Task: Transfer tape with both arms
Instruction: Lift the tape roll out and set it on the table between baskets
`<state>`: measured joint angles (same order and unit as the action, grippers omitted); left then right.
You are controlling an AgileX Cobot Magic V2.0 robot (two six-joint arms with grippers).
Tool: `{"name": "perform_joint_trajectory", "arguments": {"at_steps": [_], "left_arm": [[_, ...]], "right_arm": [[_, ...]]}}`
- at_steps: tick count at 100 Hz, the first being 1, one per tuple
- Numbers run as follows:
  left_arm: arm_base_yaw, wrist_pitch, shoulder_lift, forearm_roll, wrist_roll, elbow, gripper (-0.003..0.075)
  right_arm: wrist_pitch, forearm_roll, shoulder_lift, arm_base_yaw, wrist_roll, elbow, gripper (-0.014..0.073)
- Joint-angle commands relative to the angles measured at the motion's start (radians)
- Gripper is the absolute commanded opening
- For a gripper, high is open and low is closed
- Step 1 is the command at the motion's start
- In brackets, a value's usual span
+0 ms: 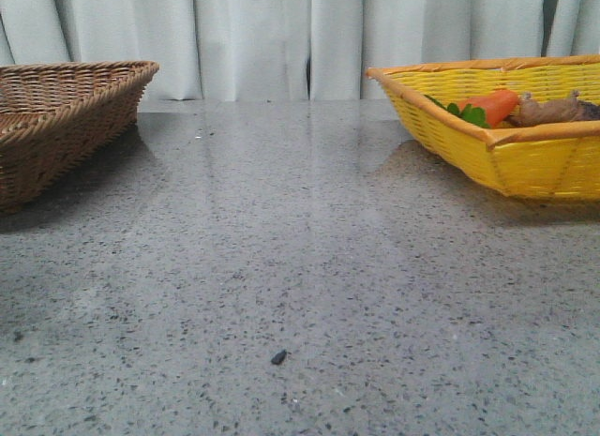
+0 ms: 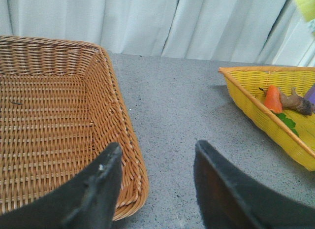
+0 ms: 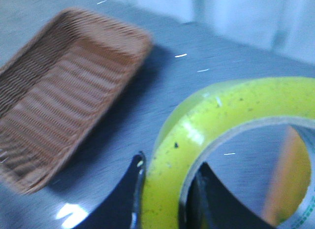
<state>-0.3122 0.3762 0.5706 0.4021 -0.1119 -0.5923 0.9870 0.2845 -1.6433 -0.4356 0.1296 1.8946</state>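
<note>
- Bright yellow filled the right wrist view: the tape [image 3: 231,135] sat pinched in the right tool [image 3: 165,192], one black finger [image 3: 123,199] outside the roll's wall and the other inside its hollow core.
- That picture was blurred, so the lettering on the tape's inner rim could not be read.
- The roll was held up off the speckled grey bench [image 1: 300,267], with the brown wicker basket [image 3: 64,101] lying well below and beyond it.
- Over on the left wrist view, the left tool [image 2: 157,184] was spread wide, nothing between its two black fingers [image 2: 98,189].
- It hung above the near corner of the brown wicker basket [image 2: 54,120], one finger over the basket's rim and the other over bare bench [image 2: 177,115].
- A sliver of yellow showed at the far corner of that same view; it was too little to say what it was.
- From the front, neither tool nor tape was in sight.
- The brown wicker basket [image 1: 66,117] stood on the left of the bench and a yellow woven basket [image 1: 506,136] on the right, well apart.
- Inside the yellow basket lay an orange carrot toy [image 1: 492,106] with green leaves, just beside a brownish knobbly item [image 1: 548,110].
- A small dark speck [image 1: 278,357] lay on the bench near the front edge.
- Pale grey curtains [image 1: 300,37] hung behind it all.
</note>
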Motion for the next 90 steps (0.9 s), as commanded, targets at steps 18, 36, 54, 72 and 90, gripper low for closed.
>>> {"name": "perform_joint_trajectory", "arguments": {"at_steps": [18,36,54,72,90], "left_arm": [[-0.009,-0.042,0.008,0.019,0.001,-0.037,0.0315],[-0.009,0.009,0.008,0.019,0.001,-0.037,0.0315],[-0.009,0.016,0.008,0.019,0.001,-0.037,0.0315],[-0.009,-0.013,0.008,0.021,-0.039,-0.037,0.0315],[-0.009,-0.011,0.060,0.021,-0.042,-0.114,0.0313]], "right_arm": [[-0.031,-0.101,-0.182,-0.151,-0.003,0.030,-0.0055],[-0.029,-0.169,-0.271,-0.151,-0.051,0.030,0.0006],[-0.020,-0.184,-0.267,-0.151,-0.050,0.030,0.0370],[0.020,-0.173,-0.185,-0.151,-0.050,0.032,0.0476],[0.144,-0.162,0.008,-0.151,-0.050,0.030,0.0129]]}}
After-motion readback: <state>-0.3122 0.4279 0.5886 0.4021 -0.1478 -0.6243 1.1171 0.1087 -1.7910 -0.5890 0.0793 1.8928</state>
